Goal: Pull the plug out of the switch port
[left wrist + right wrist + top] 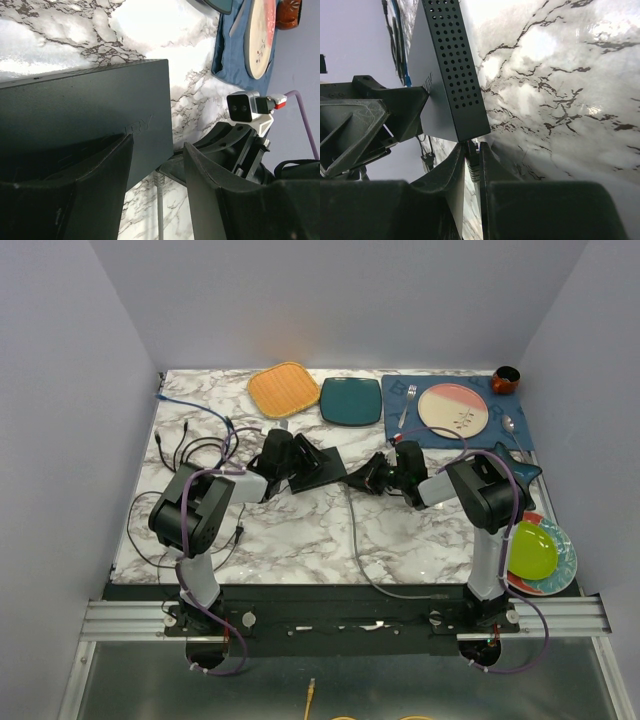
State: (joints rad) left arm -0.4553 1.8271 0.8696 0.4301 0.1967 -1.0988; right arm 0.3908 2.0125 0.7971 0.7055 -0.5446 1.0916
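The switch (318, 468) lies mid-frame on the table (300, 540) in the top view. The right gripper (471, 156) is pinched nearly closed on the plug (473, 169) at the switch's lower corner. The left gripper (157, 146) is part open, holding nothing, with one finger (100, 185) over the switch's top.

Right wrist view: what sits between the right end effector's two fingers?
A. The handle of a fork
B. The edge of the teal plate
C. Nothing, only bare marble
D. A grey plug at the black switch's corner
D: the grey plug sits in the narrow gap of the right end effector, just below the corner of the black switch.
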